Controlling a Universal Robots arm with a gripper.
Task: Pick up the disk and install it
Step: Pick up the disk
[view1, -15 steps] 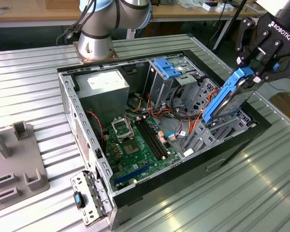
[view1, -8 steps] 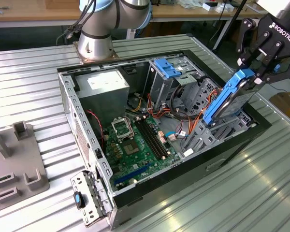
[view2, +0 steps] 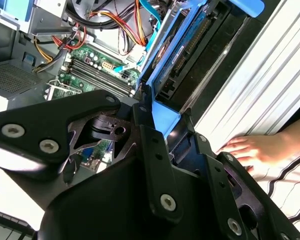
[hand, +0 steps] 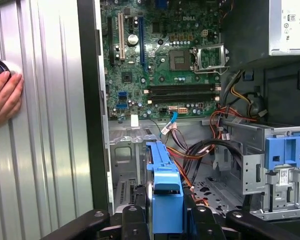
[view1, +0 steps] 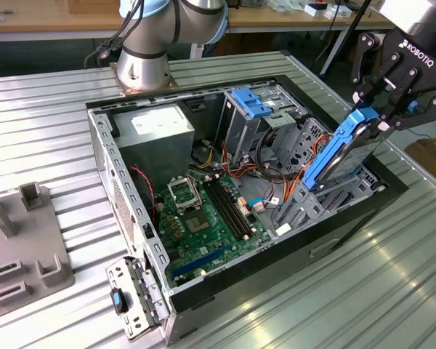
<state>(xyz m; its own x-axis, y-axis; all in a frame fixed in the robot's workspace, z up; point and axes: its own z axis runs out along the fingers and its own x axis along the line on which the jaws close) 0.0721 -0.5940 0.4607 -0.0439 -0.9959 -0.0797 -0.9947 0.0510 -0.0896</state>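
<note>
Step in hand: install, pickup done. Gripper [view1: 381, 116] up at the exterior view's right, jaws clenched on the upper end of the disk [view1: 341, 153]

Disk carried on edge, tilted, blue rails showing. Its lower end dips into the open computer case [view1: 102, 156], over the grey drive bay [view1: 305, 207] near the case wall. Not seated; whether the lower end touches the bay, cannot tell

Judgement: seating it calls for the rails square to the bay guides and the tilt taken out. The orange cables [hand: 182, 165] lie just beside the path and could snag

Exterior view gives the overall lie: motherboard [view1: 203, 211] on the case floor, upright cage with blue latch [view1: 251, 102] well apart from the disk, ribbed tabletop [view1: 43, 109] around the case

First wrist view looks along the disk's edge [hand: 165, 195] down into the bay, good for judging line-up. It also shows a person's hand [hand: 5, 97] on the tabletop outside the case wall

Second wrist view shows the disk's flat face [view2: 180, 55] and the hand [view2: 245, 150] near the case
</note>
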